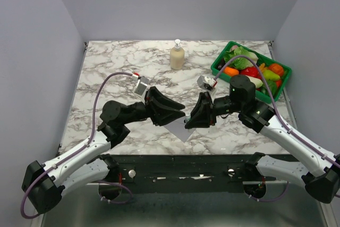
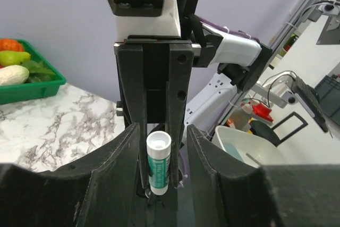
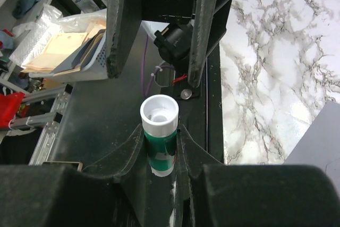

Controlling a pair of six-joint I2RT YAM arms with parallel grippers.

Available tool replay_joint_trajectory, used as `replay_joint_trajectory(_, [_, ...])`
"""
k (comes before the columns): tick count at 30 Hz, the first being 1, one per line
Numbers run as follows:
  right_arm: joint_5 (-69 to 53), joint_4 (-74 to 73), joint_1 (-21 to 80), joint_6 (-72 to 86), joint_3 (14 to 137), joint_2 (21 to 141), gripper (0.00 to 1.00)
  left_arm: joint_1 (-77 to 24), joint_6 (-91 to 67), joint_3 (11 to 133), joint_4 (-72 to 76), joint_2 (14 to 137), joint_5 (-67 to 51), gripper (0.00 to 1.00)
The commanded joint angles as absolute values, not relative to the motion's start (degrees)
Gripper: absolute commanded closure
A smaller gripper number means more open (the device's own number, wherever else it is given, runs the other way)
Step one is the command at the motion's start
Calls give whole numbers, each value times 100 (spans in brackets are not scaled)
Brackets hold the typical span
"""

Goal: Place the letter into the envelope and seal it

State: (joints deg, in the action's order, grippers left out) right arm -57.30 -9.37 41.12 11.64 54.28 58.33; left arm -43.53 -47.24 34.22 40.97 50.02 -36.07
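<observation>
Two hands nose to nose high over the near middle of the marble table [image 1: 117, 62], left hand [image 1: 178, 114] reaching in from the left, right hand [image 1: 192, 115] from the right. Directly beneath them, flat on the table and close to its near edge, the grey envelope [image 1: 180, 129], one corner pointing toward the arm bases, much of it hidden under the hands. Right hand clamped on a green glue stick [image 3: 159, 142] with white ends, fingers pressed against both sides of the green barrel. Left hand spread apart, fingers straddling the same stick with a gap on either side in the left wrist view. Farther back, near the middle of the table's far edge, an upright cream pump bottle [image 1: 177, 55]. At the far right corner, a green basket [image 1: 219, 59] heaped with toy vegetables [image 1: 249, 70], well apart from the envelope.
</observation>
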Motion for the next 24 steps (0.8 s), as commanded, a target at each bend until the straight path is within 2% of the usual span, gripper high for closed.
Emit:
replay_joint_trajectory(1, [-5836, -817, 4096, 1230, 5642, 5722, 99, -4438, -4597, 3647, 3903, 5036, -4017, 51])
replay_joint_trajectory(8, [-5757, -861, 4096, 1222, 5625, 5748, 99, -4553, -4474, 3717, 3727, 5141, -3990, 56])
replay_joint_trajectory(24, [-5687, -861, 4096, 1213, 5581, 5722, 99, -4746, -4315, 3841, 3489, 5423, -3981, 57])
